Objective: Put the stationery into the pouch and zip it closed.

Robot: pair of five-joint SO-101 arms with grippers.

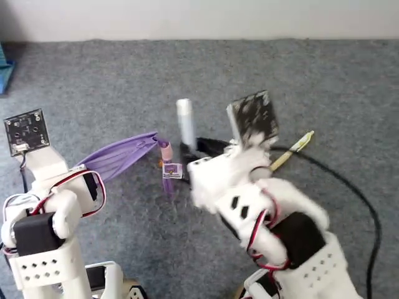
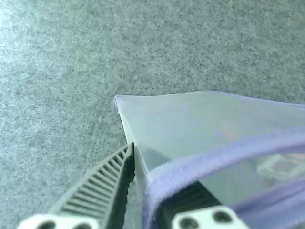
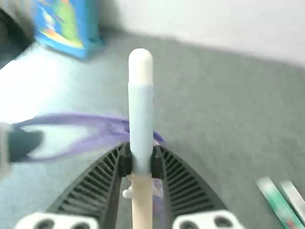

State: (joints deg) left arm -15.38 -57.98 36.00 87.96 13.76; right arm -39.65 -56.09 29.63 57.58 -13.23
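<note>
- Grey felt-like cover over the bench (image 1: pixel 312 81), white wall (image 1: pixel 199 15) along the far edge
- High view: purple pouch (image 1: pixel 121 156) left of centre, one end at the wrist of the left arm (image 1: pixel 56 205), the other end pointing toward the middle of the bench
- Small pink piece (image 1: pixel 165 151) and a square tag (image 1: pixel 171 169) right at that middle-facing tip of the pouch; too small to tell what they are
- White-capped stick (image 1: pixel 185 121) just beyond the right arm (image 1: pixel 249 199), with the right tool (image 1: pixel 188 149) closed around its lower part, close to the tip of the pouch
- Yellow pen (image 1: pixel 292 149) lying on the cover on the far side of the right arm, well apart from the pouch, with a black cable (image 1: pixel 349 187) running past it
- Left wrist view: left tool (image 2: pixel 136 160) clamped on the edge of the pouch (image 2: pixel 190 124) near a corner, one ribbed finger (image 2: pixel 102 186) outside the wall, the other showing dark through the translucent plastic
- Purple trim across the near side of the pouch, grey cover beneath
- Right wrist view: right tool (image 3: pixel 141 162) gripping the stick (image 3: pixel 141 105) between both ribbed fingers (image 3: pixel 100 191), cap end farthest from the wrist, pale blue body, cream section behind the pads
- Pouch (image 3: pixel 81 133) lying beyond the stick, purple-edged, crossing behind it
- Two slim green-and-white pens (image 3: pixel 281 200) blurred on the cover off to one side, apart from the tool
- Blue box (image 3: pixel 71 24) against the wall in the background
</note>
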